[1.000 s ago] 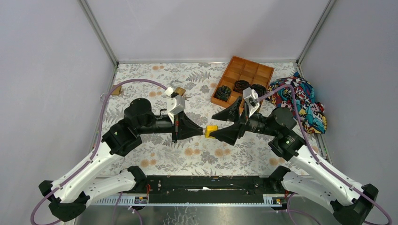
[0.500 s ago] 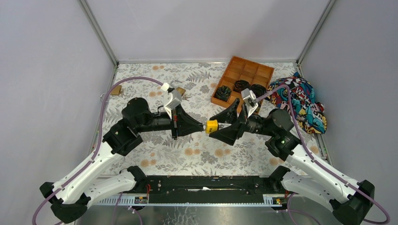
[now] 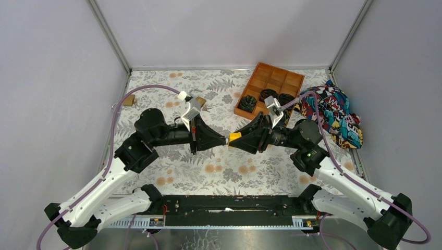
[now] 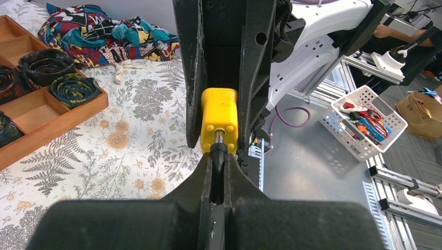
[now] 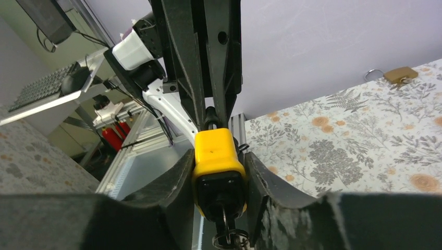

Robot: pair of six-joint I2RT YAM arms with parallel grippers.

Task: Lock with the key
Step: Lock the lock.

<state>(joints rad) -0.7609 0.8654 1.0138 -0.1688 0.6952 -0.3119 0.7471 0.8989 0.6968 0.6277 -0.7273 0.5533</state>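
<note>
We see both arms meeting at the center of the top view, above the floral mat (image 3: pixel 219 174). The yellow lock (image 3: pixel 235 137) hangs in the air between them, off the mat, just right of the frame's middle.

The right gripper (image 3: pixel 238 138) comes in from the right and is clamped on the lock. In the right wrist view its two dark fingers (image 5: pixel 180 177) press against both yellow sides, and the lock sits low in the center of that frame. A thin stem and a small ring hang from the lock's near end at the bottom edge. They are cut off there, and we cannot tell what they are.

The left gripper (image 3: pixel 225 139) comes in from the left, pinched tight on the black head of the key (image 4: pixel 218 150). In the left wrist view the key's metal shank enters the middle of the lock's end face, slightly below the frame's center.

Toward the upper right of the top view lies a wooden tray (image 3: pixel 281 79), with dark coils (image 3: pixel 247 102) in its nearer compartments. A patterned cloth (image 3: pixel 333 112) is bunched just right of the tray, against the right wall. A small brass padlock (image 3: pixel 129 99) rests at the mat's left edge, well apart from the arms.
</note>
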